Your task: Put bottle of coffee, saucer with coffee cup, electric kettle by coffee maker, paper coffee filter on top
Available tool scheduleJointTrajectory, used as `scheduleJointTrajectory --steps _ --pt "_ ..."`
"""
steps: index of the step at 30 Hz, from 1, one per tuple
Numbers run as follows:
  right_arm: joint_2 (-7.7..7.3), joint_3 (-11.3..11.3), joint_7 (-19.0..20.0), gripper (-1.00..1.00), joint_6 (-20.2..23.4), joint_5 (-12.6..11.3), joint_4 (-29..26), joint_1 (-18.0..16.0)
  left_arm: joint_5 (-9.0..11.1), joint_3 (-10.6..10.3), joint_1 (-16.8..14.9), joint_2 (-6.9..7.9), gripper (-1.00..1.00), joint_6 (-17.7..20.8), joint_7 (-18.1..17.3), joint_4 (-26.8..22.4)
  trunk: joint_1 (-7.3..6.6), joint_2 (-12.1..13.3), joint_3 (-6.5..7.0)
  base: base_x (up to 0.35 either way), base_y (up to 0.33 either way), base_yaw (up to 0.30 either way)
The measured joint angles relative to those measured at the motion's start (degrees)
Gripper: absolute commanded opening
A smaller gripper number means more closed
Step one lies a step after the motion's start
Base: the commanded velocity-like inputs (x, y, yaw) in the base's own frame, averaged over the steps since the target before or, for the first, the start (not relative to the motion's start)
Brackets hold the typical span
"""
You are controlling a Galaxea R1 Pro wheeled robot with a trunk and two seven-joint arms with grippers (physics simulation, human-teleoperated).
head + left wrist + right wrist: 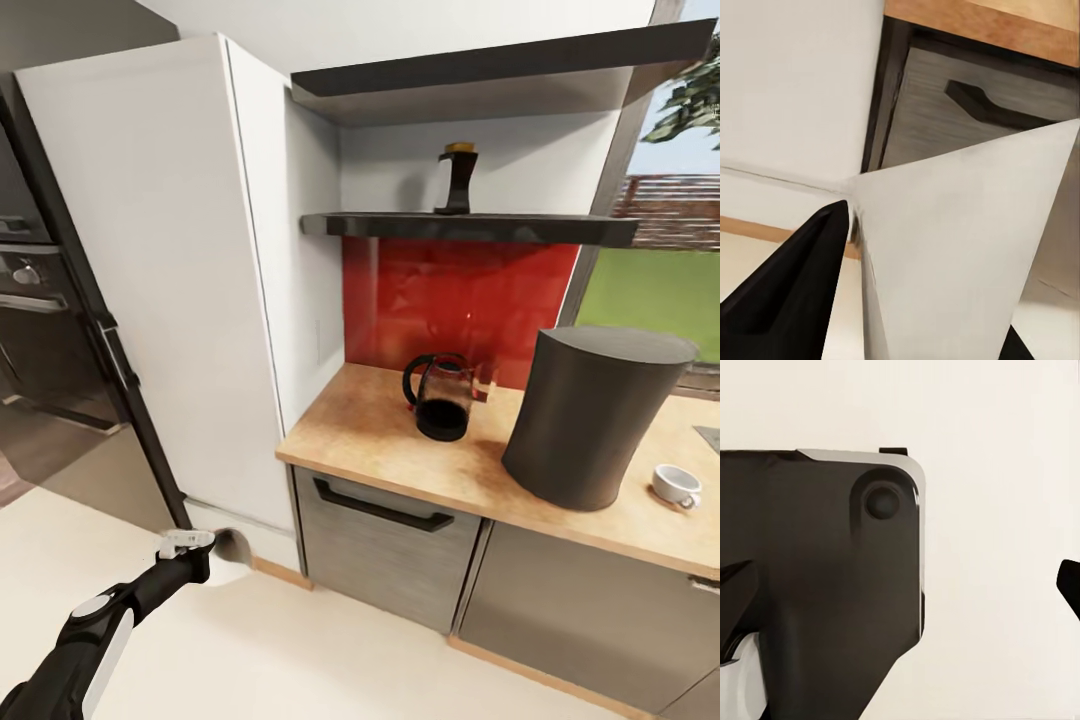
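My left gripper (pixel 186 543) hangs low over the pale floor (pixel 300 650), clenched on a white paper coffee filter (pixel 952 247) whose sheet fans out between my fingers (pixel 787 300). Ahead, open floor runs up to the grey cabinet fronts (pixel 385 545). The kitchen countertop (pixel 400 440) juts out past the tall white cabinet (pixel 150 280); on it stand a glass carafe (pixel 442 395), the dark coffee maker (pixel 590 415) and, near the front edge, the coffee cup (pixel 677 485). A dark object (pixel 457 180) stands on the kitchen shelf (pixel 470 227). I cannot tell my right gripper's state.
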Motion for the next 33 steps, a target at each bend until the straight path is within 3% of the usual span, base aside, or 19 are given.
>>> scheduleJointTrajectory --steps 11,24,28,29,31,32,33 --pt "0.0 0.0 0.0 1.0 0.0 0.0 0.0 0.0 0.0 0.0 0.0 0.0 -1.0 0.0 0.0 0.0 0.01 0.0 0.01 -0.011 0.018 -0.268" --pt "0.0 0.0 0.0 1.0 0.0 0.0 0.0 0.0 0.0 -0.2 0.0 -0.01 -1.0 0.0 0.0 0.0 0.01 0.0 0.01 -0.156 0.213 -0.271" --pt "0.0 0.0 0.0 1.0 0.0 0.0 0.1 0.0 0.3 -3.4 -0.3 -0.02 -1.0 0.4 -1.1 -1.1 0.0 0.0 0.01 -0.023 0.036 -0.272" --pt "0.0 0.0 0.0 1.0 0.0 0.0 0.1 0.0 0.5 -5.1 -0.7 -0.26 -1.0 1.7 -2.7 -2.4 0.0 0.0 0.02 -0.003 0.005 -0.272" --pt "0.0 0.0 0.0 1.0 0.0 0.0 0.1 0.0 0.6 -6.1 -2.7 -0.95 -1.0 6.9 -3.8 -5.2 0.0 0.0 0.02 -0.001 0.002 -0.272" --pt "0.0 0.0 0.0 1.0 0.0 0.0 0.1 0.0 0.7 -6.5 -5.4 -1.33 -1.0 13.2 -4.6 -7.1 0.0 0.0 0.03 0.0 0.001 -0.272" --pt "0.0 0.0 0.0 1.0 0.0 0.0 0.1 0.0 0.7 -6.5 -7.2 -1.41 -1.0 16.1 -5.3 -7.7 0.0 0.0 0.02 0.0 0.0 -0.272"
